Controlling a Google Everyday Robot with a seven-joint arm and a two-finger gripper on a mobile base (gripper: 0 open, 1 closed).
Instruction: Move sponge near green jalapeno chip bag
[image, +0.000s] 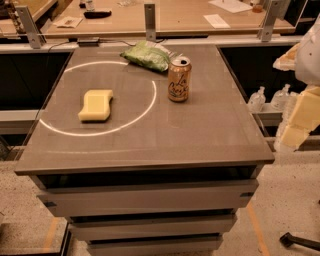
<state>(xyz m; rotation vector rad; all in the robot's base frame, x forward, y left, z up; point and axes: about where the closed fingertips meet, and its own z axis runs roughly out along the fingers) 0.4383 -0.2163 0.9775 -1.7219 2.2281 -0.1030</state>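
The pale yellow sponge lies flat on the left part of the grey table, inside a thin white ring. The light-green jalapeno chip bag lies at the table's far edge, near the middle. My gripper hangs at the right edge of the view, off the table's right side and far from the sponge. Its yellowish fingers point down and hold nothing that I can see.
A tan-orange soda can stands upright just right of the chip bag. Desks with papers sit behind the table. Clear bottles stand low to the right. Drawers face me below the tabletop.
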